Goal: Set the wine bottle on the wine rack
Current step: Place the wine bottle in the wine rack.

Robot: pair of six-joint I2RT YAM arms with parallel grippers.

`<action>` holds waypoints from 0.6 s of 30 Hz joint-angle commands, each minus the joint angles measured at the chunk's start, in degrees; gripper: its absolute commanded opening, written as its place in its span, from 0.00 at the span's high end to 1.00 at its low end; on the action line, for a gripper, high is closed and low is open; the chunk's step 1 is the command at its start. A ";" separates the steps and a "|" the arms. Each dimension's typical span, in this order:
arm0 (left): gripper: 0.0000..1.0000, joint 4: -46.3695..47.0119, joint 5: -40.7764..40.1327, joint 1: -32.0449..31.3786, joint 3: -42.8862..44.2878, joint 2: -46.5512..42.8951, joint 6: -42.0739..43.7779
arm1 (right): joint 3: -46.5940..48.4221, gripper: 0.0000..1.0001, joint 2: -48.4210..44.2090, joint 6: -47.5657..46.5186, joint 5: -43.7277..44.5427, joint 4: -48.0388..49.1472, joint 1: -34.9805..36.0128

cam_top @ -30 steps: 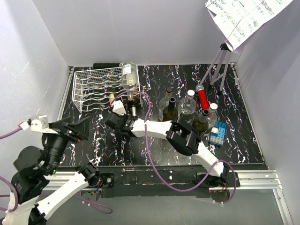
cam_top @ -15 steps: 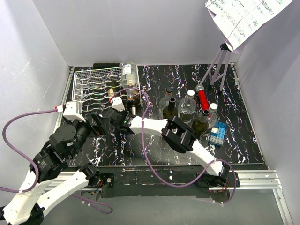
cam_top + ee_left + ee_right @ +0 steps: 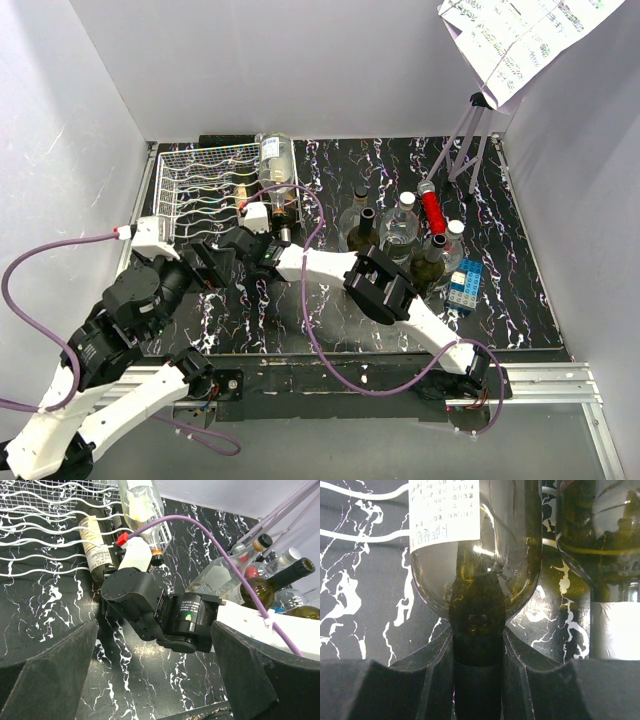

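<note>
One dark green wine bottle [image 3: 94,540] lies on its side across the wavy wires of the white wine rack [image 3: 195,172], its body directly ahead of the right pincer [image 3: 477,655] and its neck pointing back into it. That pincer is closed narrow around the neck, one finger on each side just behind the shoulder. The step in hand looks like the setting-down itself: the bottle seems cradled but not let go. The next move would call for spreading the fingers and backing straight out along the neck without dragging the bottle off the wires. Just right of the pincer lies a second dark bottle [image 3: 600,540], and a clear bottle [image 3: 276,160] lies farther ahead at the rack's right end. The left pincer [image 3: 155,625] hangs spread wide and empty, close to the left of the right one. Only the right wrist view shows the grip on the neck. Only the overhead view shows the whole rack and the standing bottles [image 3: 400,235] well off to the right.
</note>
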 commanded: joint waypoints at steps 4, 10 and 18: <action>0.02 -0.17 -0.40 0.20 2.27 -2.72 -0.11 | 4.46 0.99 -2.06 1.24 10.98 14.05 -1.88; 0.02 -0.70 -0.31 0.20 2.01 -3.25 -0.20 | 6.04 0.99 -0.92 1.51 8.78 13.87 -3.11; 0.02 -1.22 -0.05 0.20 1.57 -3.42 -0.38 | 6.48 0.77 -0.21 -2.35 7.11 17.83 -3.64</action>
